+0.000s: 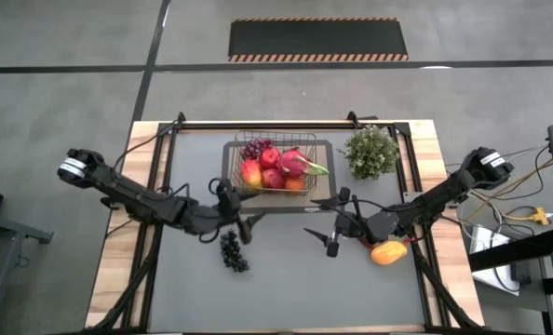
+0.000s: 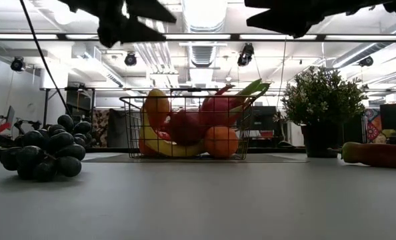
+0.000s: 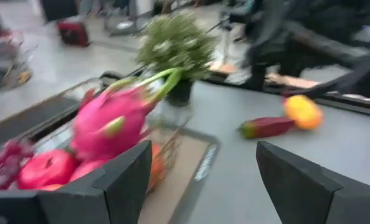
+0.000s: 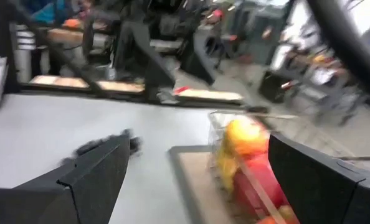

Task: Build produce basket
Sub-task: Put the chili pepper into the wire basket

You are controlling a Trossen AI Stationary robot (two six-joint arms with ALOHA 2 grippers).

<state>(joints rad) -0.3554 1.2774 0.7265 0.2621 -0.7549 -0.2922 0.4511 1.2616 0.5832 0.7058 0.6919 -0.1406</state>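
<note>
The dark wire basket (image 1: 276, 166) stands on a flat grey tray (image 1: 325, 198) at the table's far middle. It holds a pink dragon fruit (image 3: 113, 121), red apples (image 1: 272, 177), a mango and purple grapes (image 1: 254, 147). A bunch of dark grapes (image 1: 233, 251) lies on the table in front of the basket, to the left. My left gripper (image 1: 249, 226) hovers open between that bunch and the basket, with nothing between its fingers. My right gripper (image 1: 318, 221) hangs open above the table, right of the middle. An orange-yellow mango (image 1: 388, 252) lies just in front of its wrist.
A bushy green potted plant (image 1: 371, 152) stands at the far right beside the basket. A red-green piece (image 3: 266, 126) lies next to the orange-yellow mango (image 3: 303, 111). Bare grey table stretches along the near side in front of both grippers.
</note>
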